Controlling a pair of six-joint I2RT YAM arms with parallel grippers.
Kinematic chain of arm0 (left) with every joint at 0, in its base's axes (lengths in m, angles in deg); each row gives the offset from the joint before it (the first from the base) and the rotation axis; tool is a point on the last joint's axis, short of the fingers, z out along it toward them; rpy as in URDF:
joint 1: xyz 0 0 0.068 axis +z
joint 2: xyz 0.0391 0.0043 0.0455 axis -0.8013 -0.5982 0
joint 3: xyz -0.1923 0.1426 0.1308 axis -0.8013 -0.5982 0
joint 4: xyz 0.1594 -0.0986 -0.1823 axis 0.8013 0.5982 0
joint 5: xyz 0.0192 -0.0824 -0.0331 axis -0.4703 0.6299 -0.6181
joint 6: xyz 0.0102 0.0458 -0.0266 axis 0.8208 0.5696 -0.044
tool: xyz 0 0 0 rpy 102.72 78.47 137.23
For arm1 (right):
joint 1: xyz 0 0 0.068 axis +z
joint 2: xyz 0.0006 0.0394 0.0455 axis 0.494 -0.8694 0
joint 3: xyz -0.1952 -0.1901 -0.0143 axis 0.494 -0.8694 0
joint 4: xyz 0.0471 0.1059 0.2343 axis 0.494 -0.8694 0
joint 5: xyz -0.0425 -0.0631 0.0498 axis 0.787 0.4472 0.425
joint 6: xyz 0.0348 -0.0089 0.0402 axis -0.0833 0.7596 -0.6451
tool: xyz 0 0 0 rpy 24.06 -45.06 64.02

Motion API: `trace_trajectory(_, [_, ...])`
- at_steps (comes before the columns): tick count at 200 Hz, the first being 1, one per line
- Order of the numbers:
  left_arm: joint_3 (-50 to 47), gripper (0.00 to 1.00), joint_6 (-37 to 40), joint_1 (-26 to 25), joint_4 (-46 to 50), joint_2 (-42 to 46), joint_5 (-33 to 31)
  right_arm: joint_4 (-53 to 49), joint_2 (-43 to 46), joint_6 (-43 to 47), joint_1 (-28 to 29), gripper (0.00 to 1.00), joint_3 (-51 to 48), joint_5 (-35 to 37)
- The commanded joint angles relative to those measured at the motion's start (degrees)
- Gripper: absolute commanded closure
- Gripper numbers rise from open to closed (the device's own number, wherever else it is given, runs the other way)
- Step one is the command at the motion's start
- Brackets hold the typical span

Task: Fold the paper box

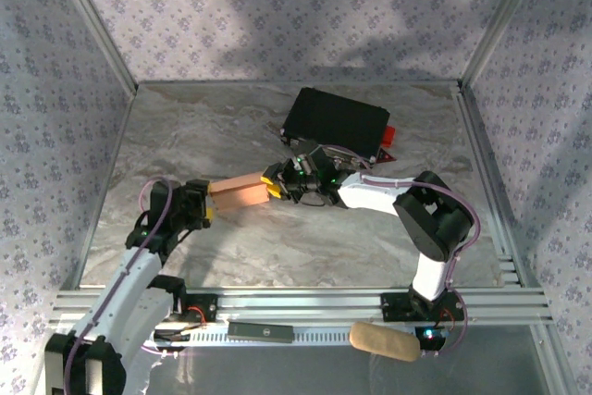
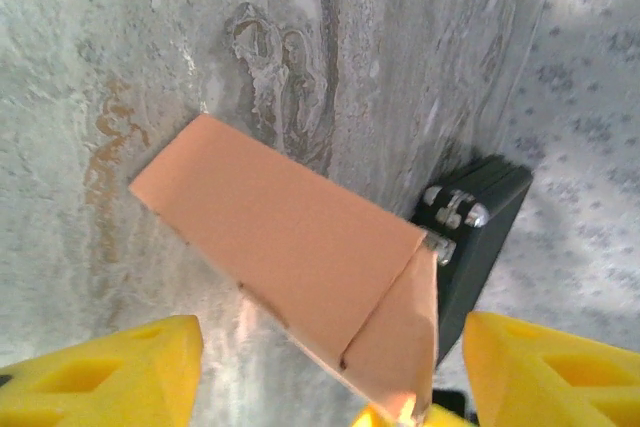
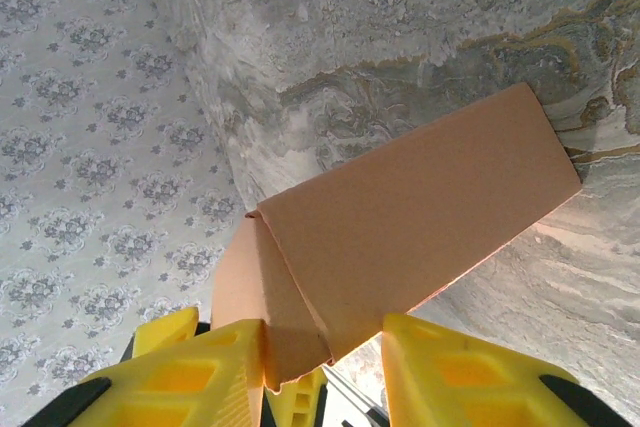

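Now, only your right gripper [image 3: 322, 325] pinches the paper box [image 1: 242, 194], by one end w/ a loose flap at its pads. Squeeze harder and the thin card may crumple or twist out. Left gripper [image 2: 330, 337] stands open around the other end w/o touching, so there's no backup if it slips. Box is mid-table [image 1: 231, 256], left of centre. Left arm reaches fwd from the near-left corner; right arm's elbow is bent, forearm angled leftward
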State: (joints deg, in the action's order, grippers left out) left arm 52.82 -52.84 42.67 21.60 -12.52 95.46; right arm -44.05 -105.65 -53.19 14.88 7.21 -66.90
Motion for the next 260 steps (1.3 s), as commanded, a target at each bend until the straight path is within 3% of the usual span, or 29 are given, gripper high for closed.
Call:
trace_trajectory(1, [4.7, 0.28, 7.2, 1.0, 8.8, 2.0, 1.6, -2.9, -1.8, -0.1, -0.4, 0.65, -1.5, 0.5])
trace_trajectory(39, [8.9, 0.41, 17.7, 3.2, 17.1, 1.4, 2.6, -3.4, -1.9, 0.1, -0.3, 0.67, -1.3, 0.6])
trace_trajectory(72, [9.0, 0.64, 21.2, 4.7, 14.2, -1.3, 5.4, -3.7, -1.7, 0.3, -0.3, 0.67, -1.3, 0.7])
trace_trajectory(96, [9.1, 0.70, 22.6, 5.4, 11.3, -2.8, 6.5, -4.0, -1.7, 0.4, -0.3, 0.67, -0.9, 0.7])
trace_trajectory(181, [10.6, 0.68, 22.1, 7.9, 13.3, 0.5, 5.4, -4.3, -1.2, 0.8, -0.6, 0.67, -0.7, 0.4])
trace_trajectory(260, [9.9, 0.70, 20.9, 8.2, 4.6, -8.1, 12.0, -4.3, -1.3, 1.0, -0.5, 0.68, -0.4, 0.3])
